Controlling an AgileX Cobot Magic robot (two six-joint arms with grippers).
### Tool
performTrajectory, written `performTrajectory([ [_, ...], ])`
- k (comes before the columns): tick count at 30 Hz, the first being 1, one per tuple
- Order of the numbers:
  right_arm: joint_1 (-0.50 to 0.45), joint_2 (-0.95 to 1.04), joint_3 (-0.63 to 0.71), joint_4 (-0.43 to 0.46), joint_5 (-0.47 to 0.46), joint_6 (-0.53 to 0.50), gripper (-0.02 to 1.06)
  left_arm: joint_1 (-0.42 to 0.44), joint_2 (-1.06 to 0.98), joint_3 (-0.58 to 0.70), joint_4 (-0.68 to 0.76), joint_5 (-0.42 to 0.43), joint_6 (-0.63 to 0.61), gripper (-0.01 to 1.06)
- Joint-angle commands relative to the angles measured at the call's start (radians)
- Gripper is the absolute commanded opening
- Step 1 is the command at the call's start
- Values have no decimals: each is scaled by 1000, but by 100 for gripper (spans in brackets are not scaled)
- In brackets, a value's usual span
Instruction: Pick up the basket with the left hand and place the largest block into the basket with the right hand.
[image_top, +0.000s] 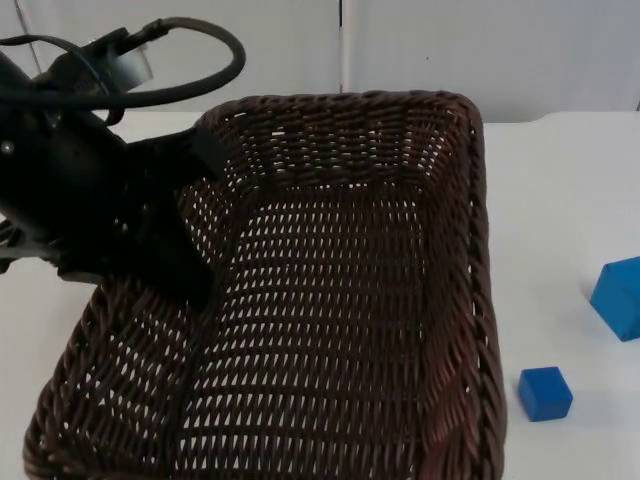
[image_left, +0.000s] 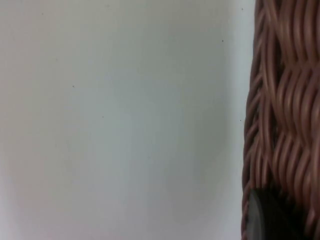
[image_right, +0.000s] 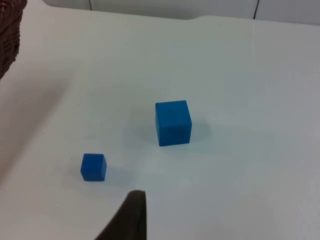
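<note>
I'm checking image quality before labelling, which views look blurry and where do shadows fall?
Left wrist view: the brown wicker basket is soft, out of focus. Right wrist view: sharp; faint shadows beside the large blue cube and small blue cube. Top view: even lighting, no glare.

Brown wicker basket wall seen close, weave running vertical. Black fingertip of left gripper pressed against weave. Beside basket, bare white table top, few tiny dark specks.
</note>
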Motion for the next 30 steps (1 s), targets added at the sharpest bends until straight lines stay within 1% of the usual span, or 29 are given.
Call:
performTrajectory([
  [1, -8, -4, 0, 4, -6, 1, 105, -3, -14, 2, -42, 1, -2, 0],
  [5, -8, -4, 0, 2, -6, 1, 105, -3, -14, 2, -38, 2, -2, 0],
  [11, -8, -4, 0, 2, -6, 1, 105, -3, -14, 2, -19, 2, 59, 0],
  [30, -6, -4, 0, 2, -6, 1, 105, -3, -14, 2, -27, -4, 59, 0],
])
